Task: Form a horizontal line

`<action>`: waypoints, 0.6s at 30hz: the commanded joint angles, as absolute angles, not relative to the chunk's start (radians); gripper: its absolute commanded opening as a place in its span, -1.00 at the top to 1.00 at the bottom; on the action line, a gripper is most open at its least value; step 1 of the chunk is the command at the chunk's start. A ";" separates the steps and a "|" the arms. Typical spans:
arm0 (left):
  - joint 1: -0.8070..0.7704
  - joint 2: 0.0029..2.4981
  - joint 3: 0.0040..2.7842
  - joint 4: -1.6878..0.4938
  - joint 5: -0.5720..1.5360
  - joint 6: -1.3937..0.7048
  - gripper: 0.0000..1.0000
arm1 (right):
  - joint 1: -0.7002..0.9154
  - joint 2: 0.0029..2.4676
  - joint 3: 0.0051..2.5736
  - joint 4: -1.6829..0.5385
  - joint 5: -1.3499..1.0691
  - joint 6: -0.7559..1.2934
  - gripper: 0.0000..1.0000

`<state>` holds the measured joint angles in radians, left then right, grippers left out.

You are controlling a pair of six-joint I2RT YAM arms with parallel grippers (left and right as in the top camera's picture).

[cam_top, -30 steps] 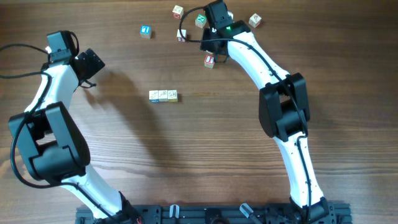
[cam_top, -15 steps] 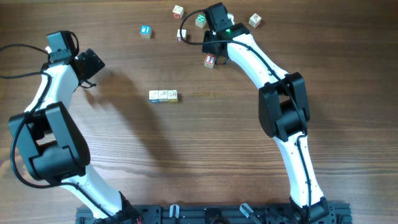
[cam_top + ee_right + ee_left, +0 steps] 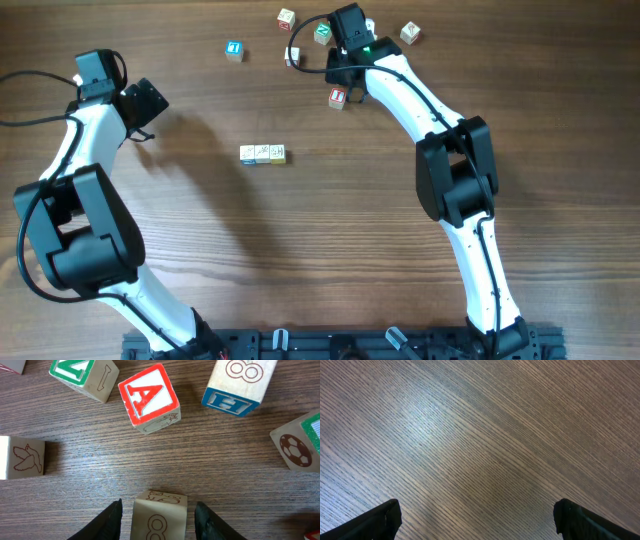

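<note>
Right tool (image 3: 159, 507), jaws apart, straddles a cube (image 3: 160, 522) near the far edge, well apart from the horizontal line (image 3: 262, 153) at the centre of the surface (image 3: 350, 250). Left tool (image 3: 476, 510): apart.

Close view down onto a brown wood-grain worktop (image 3: 165, 460) with pale wooden alphabet cubes lying apart from one another. At the bottom edge, the two dark fingers (image 3: 111, 521) of the right jaws stand either side of a cube with an outlined 8 (image 3: 160, 519), with a thin strip of worktop showing on each side of it. Beyond it, near the middle, a cube with a red A (image 3: 148, 396) sits turned at an angle. Upper left is a green-lettered cube (image 3: 85, 374) with an outlined 1 on its side. Upper right is a cube with a blue H (image 3: 239, 385). At the right edge is a cube with a football drawing (image 3: 297, 450), and at the left edge a cube with a bird outline (image 3: 21, 457).
</note>
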<state>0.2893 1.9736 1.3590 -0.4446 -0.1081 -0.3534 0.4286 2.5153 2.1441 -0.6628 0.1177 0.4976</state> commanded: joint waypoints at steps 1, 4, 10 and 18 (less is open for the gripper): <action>0.292 1.980 1.359 -0.445 -0.118 -0.348 -1.00 | 0.425 2.531 2.133 -0.656 0.139 0.470 0.06; 0.292 1.980 1.359 -0.445 -0.118 -0.348 -1.00 | 0.425 2.531 2.133 -0.683 0.139 0.471 0.42; 0.292 1.980 1.359 -0.445 -0.118 -0.348 -1.00 | 0.419 2.505 2.137 -0.654 0.139 0.372 0.50; 0.292 1.980 1.359 -0.445 -0.118 -0.348 -1.00 | 0.410 2.157 2.139 -0.669 0.152 0.290 0.56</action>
<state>0.2893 1.9736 1.3590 -0.4450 -0.1081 -0.3534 0.4114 2.3241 2.1300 -0.6525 0.1398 0.3080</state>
